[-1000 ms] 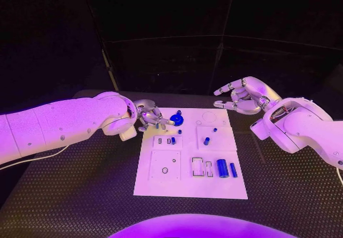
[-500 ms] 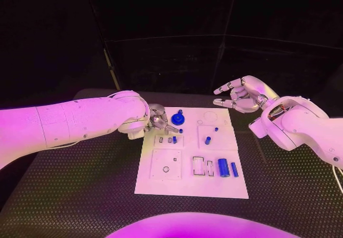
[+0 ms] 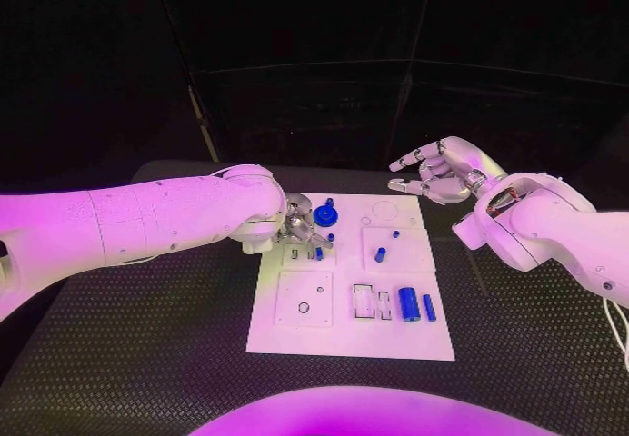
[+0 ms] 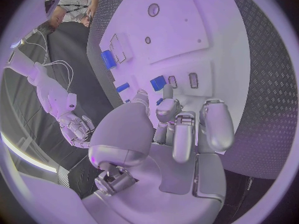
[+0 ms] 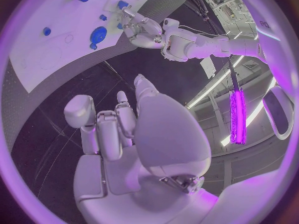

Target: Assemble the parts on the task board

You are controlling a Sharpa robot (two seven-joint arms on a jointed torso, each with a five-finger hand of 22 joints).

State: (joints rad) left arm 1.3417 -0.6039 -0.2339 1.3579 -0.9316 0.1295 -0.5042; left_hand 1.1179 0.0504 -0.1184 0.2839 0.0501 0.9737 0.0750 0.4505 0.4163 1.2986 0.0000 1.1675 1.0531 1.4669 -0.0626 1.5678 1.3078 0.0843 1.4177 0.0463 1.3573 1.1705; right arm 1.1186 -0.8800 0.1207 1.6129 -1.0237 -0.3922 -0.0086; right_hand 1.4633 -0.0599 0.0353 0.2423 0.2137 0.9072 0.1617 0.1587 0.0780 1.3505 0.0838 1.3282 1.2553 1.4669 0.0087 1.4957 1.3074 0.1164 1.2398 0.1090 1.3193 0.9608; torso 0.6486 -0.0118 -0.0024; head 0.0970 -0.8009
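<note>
Head view: the white task board [image 3: 352, 313] lies in the middle of a black table [image 3: 144, 363] with a raised tread pattern, dark room behind. Blue parts stand on the board: a round gear-like part [image 3: 325, 216] near its far left corner, a fat cylinder [image 3: 408, 303] and a slim one [image 3: 429, 307] toward the near right, and small pegs [image 3: 380, 256] mid-board. The left hand [image 3: 291, 227] hangs over the board's far left area beside the gear; whether it holds anything cannot be told here. The right hand [image 3: 439, 173] hovers beyond the board's far right corner, fingers apart and loosely curled, holding nothing.

Left wrist view: the left hand's fingers [image 4: 187, 129] curl down close together over the board's small slots [image 4: 193, 79] (grasp unclear).

Right wrist view: the right hand [image 5: 134, 134] is above the black table, fingers bent, nothing between them.
</note>
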